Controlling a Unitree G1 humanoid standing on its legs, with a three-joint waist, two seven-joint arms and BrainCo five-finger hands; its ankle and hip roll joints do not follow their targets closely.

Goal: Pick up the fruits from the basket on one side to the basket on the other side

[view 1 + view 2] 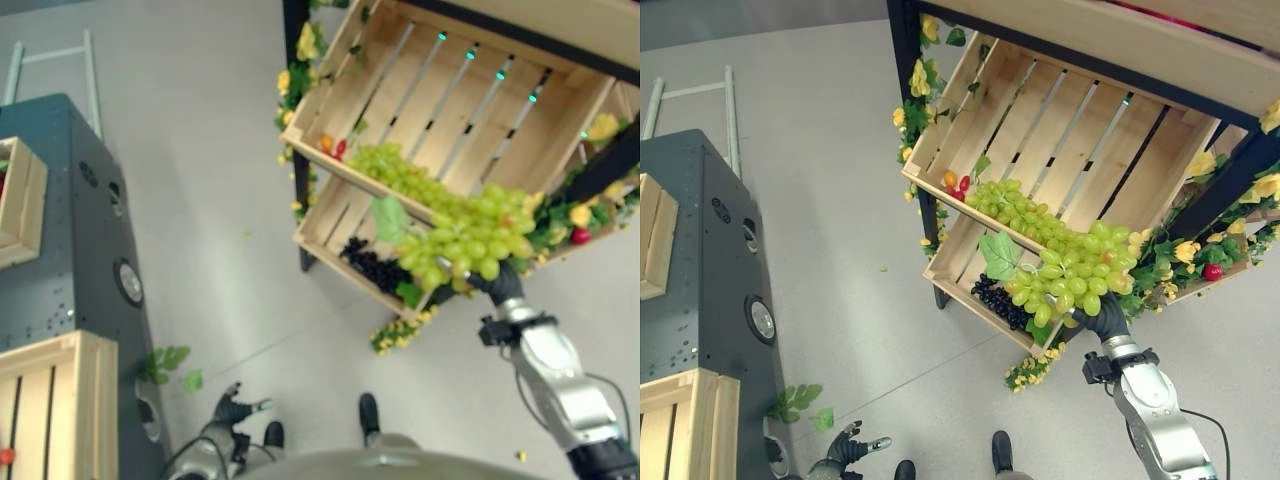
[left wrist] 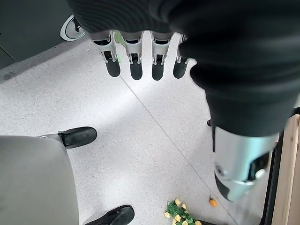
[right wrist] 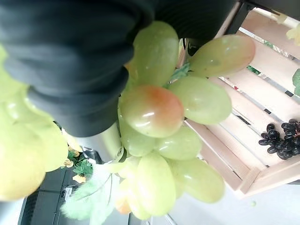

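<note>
A big bunch of green grapes (image 1: 470, 235) with a leaf hangs off the front edge of the upper slatted wooden crate (image 1: 470, 70) on the dark stand. My right hand (image 1: 503, 283) reaches up under the bunch's lower end and is shut on it; in the right wrist view the green grapes (image 3: 154, 112) press right against the hand's dark cover. More green grapes (image 1: 1005, 200) trail back into the upper crate beside small red and orange fruits (image 1: 333, 147). Dark grapes (image 1: 375, 268) lie in the lower crate (image 1: 330, 215). My left hand (image 1: 232, 408) hangs low over the floor, open and holding nothing.
A pale wooden crate (image 1: 50, 400) sits at the lower left on a dark cabinet (image 1: 80, 240), with another crate (image 1: 20, 200) further back. Yellow flowers and leaves (image 1: 400, 330) trim the stand. A red fruit (image 1: 1212, 271) sits at the right. A small orange fruit (image 2: 213, 203) lies on the floor.
</note>
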